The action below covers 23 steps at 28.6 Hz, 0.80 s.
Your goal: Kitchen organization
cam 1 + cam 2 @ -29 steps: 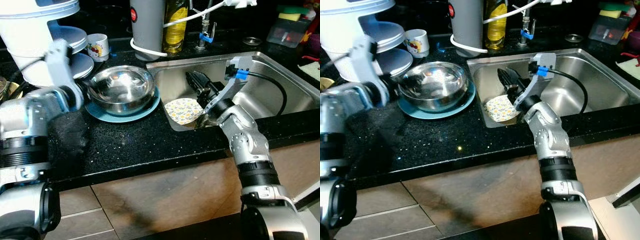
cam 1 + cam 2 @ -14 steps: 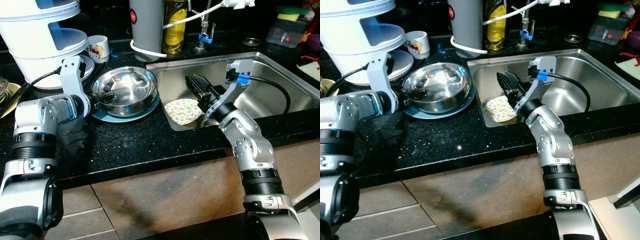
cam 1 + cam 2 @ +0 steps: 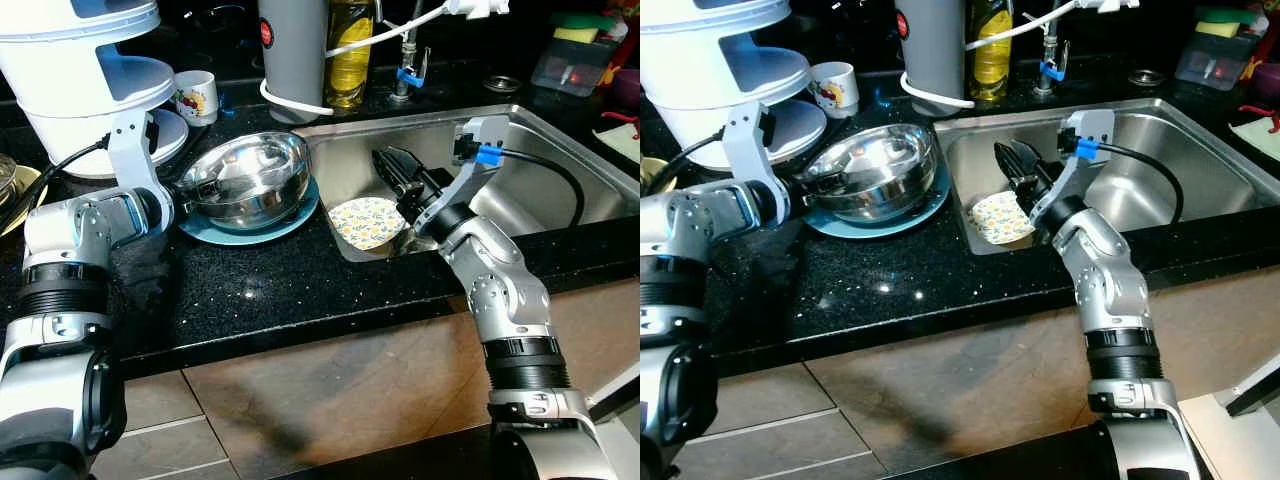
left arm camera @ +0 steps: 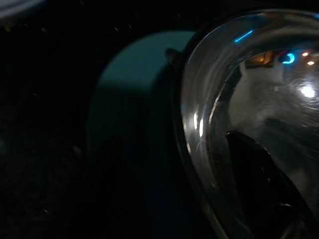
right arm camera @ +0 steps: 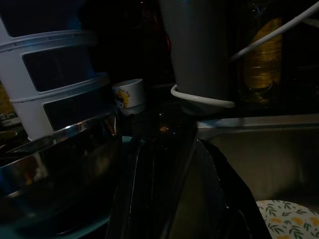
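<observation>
Black counter (image 3: 300,290) holds the teal plate (image 3: 290,222) while my left gripper (image 3: 185,190), fingers clamped on the steel bowl's (image 3: 250,175) rim, tips it up to lift it free, and my right gripper (image 3: 400,172) waits over the sink (image 3: 560,140), fingers apart

Head views are showing even, fairly bright overhead light w/ sharp focus, the black countertop (image 3: 300,290) sparkling w/ tiny speckle glints and the steel bowl (image 3: 245,180) throwing bright glare at approx 10 o'clock. The sink (image 3: 560,170) is shining softly at 2 o'clock, and shade is gathering along the 12 o'clock edge. Both wrist views are running v. dim and murky; one hot highlight is flaring at 3 o'clock on the bowl in the left wrist view.
</observation>
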Available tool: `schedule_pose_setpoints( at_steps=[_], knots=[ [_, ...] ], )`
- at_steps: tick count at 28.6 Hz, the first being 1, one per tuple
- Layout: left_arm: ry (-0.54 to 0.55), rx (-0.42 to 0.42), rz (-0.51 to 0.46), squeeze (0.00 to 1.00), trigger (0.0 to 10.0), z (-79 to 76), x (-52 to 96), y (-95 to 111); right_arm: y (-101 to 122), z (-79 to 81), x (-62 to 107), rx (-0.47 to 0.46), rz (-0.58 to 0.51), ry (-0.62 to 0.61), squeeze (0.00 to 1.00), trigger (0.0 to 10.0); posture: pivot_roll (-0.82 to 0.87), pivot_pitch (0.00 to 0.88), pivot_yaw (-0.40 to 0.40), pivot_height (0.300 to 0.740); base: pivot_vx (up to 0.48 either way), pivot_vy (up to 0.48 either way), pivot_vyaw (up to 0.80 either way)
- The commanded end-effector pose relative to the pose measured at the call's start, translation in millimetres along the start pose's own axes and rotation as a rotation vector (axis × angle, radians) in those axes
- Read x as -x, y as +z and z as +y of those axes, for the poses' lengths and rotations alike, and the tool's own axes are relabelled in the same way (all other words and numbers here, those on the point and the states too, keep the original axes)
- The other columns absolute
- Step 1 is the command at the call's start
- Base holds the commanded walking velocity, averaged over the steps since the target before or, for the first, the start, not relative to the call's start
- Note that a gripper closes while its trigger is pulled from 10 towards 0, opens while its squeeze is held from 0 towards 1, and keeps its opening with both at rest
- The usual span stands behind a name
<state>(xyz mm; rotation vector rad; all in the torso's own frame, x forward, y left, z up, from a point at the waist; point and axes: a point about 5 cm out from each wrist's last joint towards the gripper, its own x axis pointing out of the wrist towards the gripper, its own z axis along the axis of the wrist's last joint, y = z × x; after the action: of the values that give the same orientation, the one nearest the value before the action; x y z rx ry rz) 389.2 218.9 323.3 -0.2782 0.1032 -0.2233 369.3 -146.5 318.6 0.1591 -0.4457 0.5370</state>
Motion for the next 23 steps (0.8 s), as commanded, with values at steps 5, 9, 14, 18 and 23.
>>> schedule_pose_setpoints(
  at_steps=[5, 9, 14, 18, 23],
  knots=[
    [0.017, -0.018, -0.213, 0.00, 0.0, 3.5, 9.7, 35.5, 6.3, 0.6, -0.4, -0.003, -0.021, 0.002, 0.00, 10.0, 0.01, 0.165, 0.026, 0.740, 0.000, 0.000, 0.00],
    [-0.084, -0.054, -0.409, 0.00, 0.0, -12.5, 19.4, 55.9, 12.0, -1.9, -0.4, -0.004, -0.053, -0.021, 0.00, 10.0, 0.01, 0.166, 0.027, 0.740, 0.000, 0.000, 0.00],
    [-0.136, -0.150, -0.466, 0.00, 0.0, -26.7, 21.5, 51.8, 18.4, -1.4, -2.1, -0.023, -0.088, -0.034, 0.00, 10.0, 0.01, 0.168, 0.028, 0.740, 0.000, 0.000, 0.00],
    [-0.146, -0.231, -0.500, 0.00, 0.0, -34.5, 22.0, 47.7, 23.8, -0.3, -4.0, -0.049, -0.116, -0.043, 0.00, 10.0, 0.01, 0.170, 0.028, 0.740, 0.000, 0.000, 0.00],
    [-0.098, -0.425, -0.516, 0.00, 0.0, -41.8, 18.1, 34.6, 41.7, 4.2, -10.4, -0.192, -0.192, -0.052, 1.00, 10.0, 0.01, 0.172, 0.030, 0.740, 0.000, 0.000, 0.00]
  ],
)
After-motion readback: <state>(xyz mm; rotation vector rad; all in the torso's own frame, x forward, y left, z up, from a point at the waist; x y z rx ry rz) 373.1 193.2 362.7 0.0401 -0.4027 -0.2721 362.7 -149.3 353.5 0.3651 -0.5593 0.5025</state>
